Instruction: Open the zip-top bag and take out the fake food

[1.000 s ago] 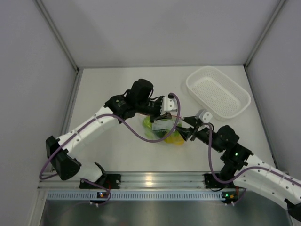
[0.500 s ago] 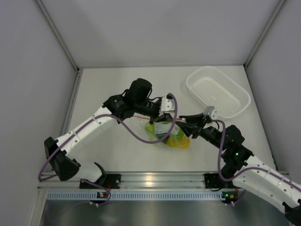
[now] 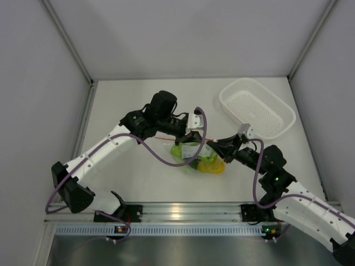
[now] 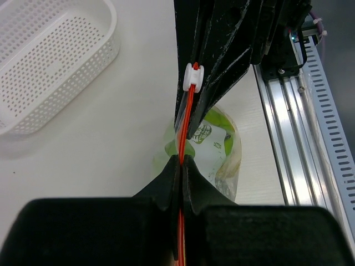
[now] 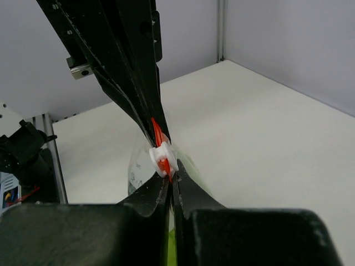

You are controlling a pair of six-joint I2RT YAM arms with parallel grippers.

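At mid-table, between the two arms, holds the zip-top bag (image 3: pixel 193 151) by its orange-red zip strip (image 4: pixel 188 119). Clamps the left gripper (image 4: pixel 181 162) on that strip, jaws pressed together with only the thin strip between them. Clamps the right gripper (image 5: pixel 171 180) on the same strip from the opposite side, jaws likewise together, right below the white slider (image 5: pixel 162 157). Shows, from the left wrist, the slider sitting at the right gripper's tips and the strip running straight between the two pinch points. Carries the fake food (image 3: pixel 208 164) inside the bag: light-green pieces toward the left arm, yellow ones toward the right, all under crinkly clear plastic. Cannot tell whether the bag's bottom rests on the table (image 3: pixel 127 116) or hangs just above it. Cannot tell how far the zip is open. Has a white perforated basket (image 3: pixel 230 108) on the table at far right, near the right arm but apart from the bag. Has a metal rail (image 4: pixel 291 127) along the near edge.
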